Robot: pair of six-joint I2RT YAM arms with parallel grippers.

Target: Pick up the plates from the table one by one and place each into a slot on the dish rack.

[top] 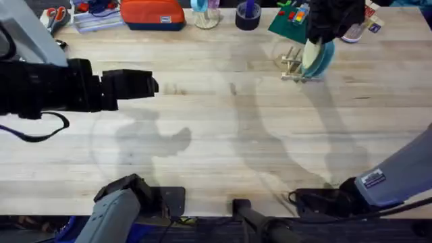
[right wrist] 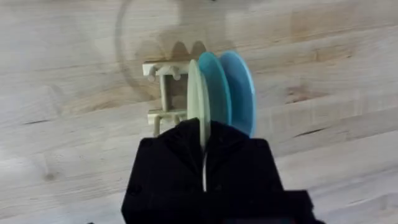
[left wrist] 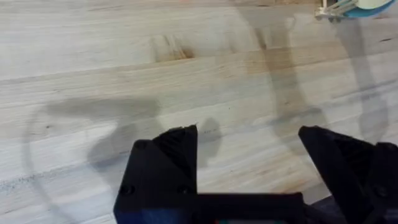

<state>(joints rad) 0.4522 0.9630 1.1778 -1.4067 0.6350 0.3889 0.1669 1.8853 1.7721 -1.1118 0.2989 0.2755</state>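
Note:
The dish rack (top: 292,65) stands on the table (top: 223,128) at the far right. Two teal-blue plates (right wrist: 239,87) stand upright in its slots. A cream-yellow plate (right wrist: 196,93) stands upright beside them, and my right gripper (right wrist: 203,146) is shut on its rim from above. From overhead, the right gripper (top: 314,40) hangs over the cream plate (top: 311,57), with a teal plate (top: 325,59) next to it. My left gripper (top: 147,86) hovers over bare wood at the left. The left gripper (left wrist: 249,146) is open and holds nothing; a corner of the rack (left wrist: 329,11) shows far off.
Along the far edge sit an orange pouch (top: 152,13), a clear container (top: 98,19), a glass (top: 206,15), a dark tape roll (top: 248,16) and a green brick baseplate (top: 285,24). Bare planks stretch between the two arms.

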